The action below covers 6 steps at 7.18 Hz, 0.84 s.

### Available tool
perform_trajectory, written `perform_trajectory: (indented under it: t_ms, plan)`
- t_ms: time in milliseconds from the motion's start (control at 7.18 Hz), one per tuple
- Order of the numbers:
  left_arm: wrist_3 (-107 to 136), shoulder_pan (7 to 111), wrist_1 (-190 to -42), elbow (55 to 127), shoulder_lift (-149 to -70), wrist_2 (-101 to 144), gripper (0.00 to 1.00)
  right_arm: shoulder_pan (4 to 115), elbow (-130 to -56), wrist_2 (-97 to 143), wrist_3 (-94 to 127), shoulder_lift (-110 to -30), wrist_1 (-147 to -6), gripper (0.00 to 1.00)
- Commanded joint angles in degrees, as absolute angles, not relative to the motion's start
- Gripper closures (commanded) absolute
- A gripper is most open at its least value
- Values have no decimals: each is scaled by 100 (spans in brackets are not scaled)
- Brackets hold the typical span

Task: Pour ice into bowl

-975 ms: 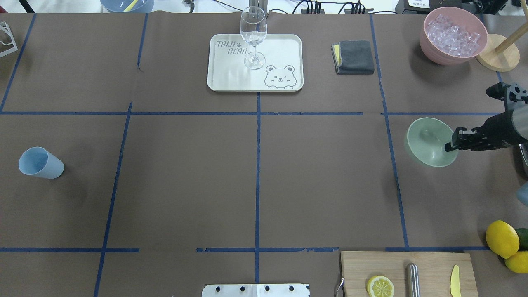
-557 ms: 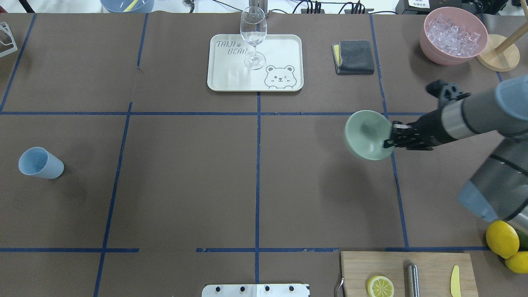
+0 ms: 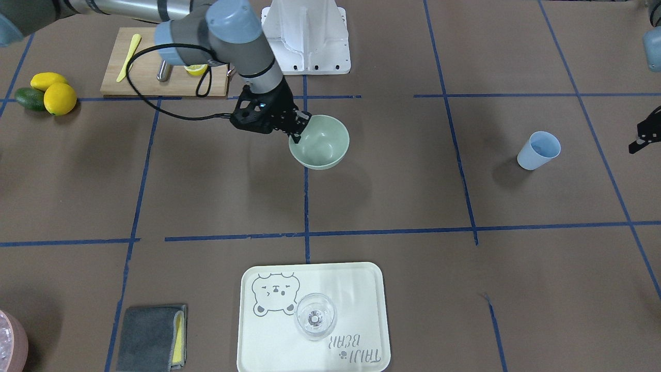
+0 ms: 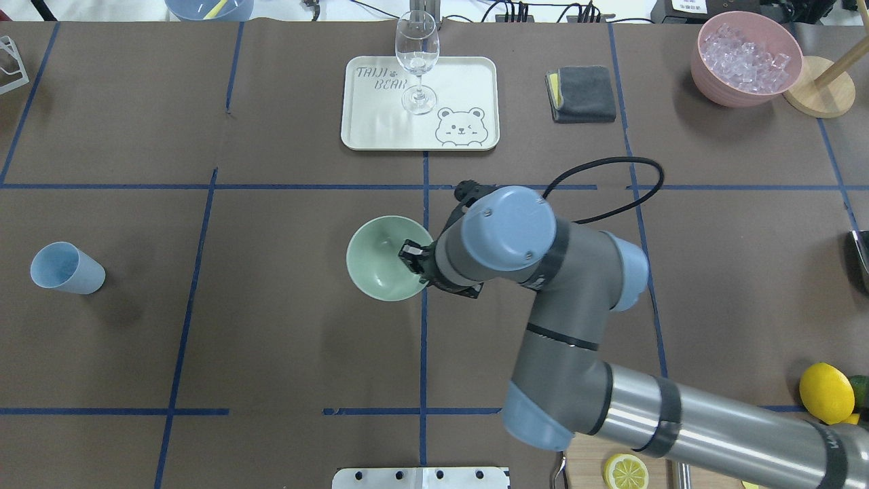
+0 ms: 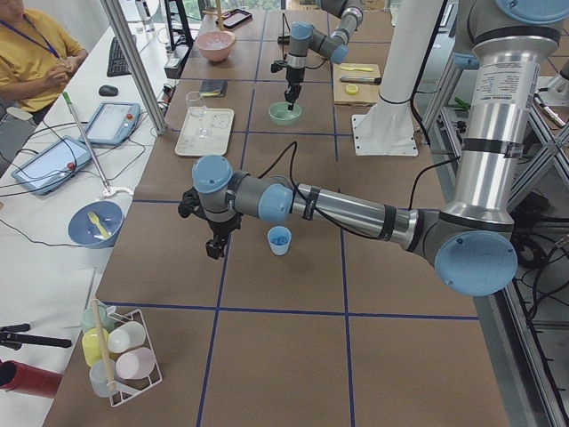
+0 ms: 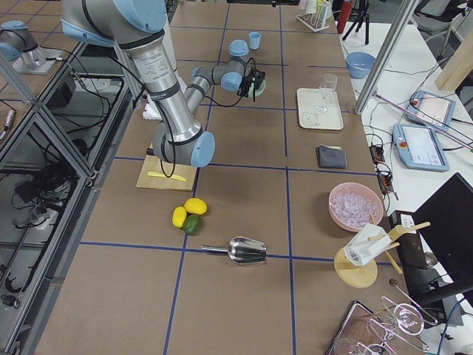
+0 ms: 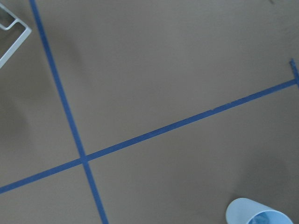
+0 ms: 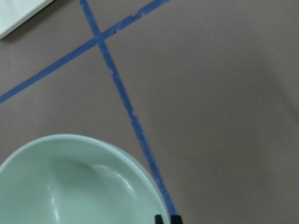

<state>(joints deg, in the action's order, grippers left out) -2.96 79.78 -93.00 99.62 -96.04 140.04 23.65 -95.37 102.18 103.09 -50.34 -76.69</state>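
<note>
Because the right tool pinches the bowl by only one side of its rim, seemingly just off the table near its middle, the bowl could twist or slip out if it is set down hard. It is empty; the ice lies heaped in the pink container, well apart at a far corner. Whether the left tool is clenched I cannot tell

A robotics lab: blue-taped table, teach pendant, aluminium post (an operator sits alongside).
</note>
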Motion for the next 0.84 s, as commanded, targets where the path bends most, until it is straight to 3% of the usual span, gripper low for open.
perform_trajectory:
  t_ms: [0, 139, 278, 418, 557, 696]
  plan:
    - [733, 7735, -9412, 10605, -9537, 14002, 0, 2040, -8782, 9897, 10503, -4457, -7717, 100]
    - [756, 7691, -9726, 10756, -9301, 13992, 0, 1935, -8737, 9888, 10503, -4447, -7717, 100]
    - [904, 7656, -10365, 10749, -8986, 13905, 0, 1934, -8719, 9905, 10503, -4430, -7708, 84]
    - [1688, 7412, -11398, 10749, -8730, 13321, 0, 1838, -8727, 9905, 10712, -4438, -7699, 36]
    - [2523, 6939, -12417, 10758, -8327, 12941, 0, 1837, -8954, 9931, 10992, -4447, -7725, 0]
    - [2592, 6587, -13768, 10758, -7679, 12163, 0, 1915, -9417, 9949, 11004, -4499, -7856, 0]
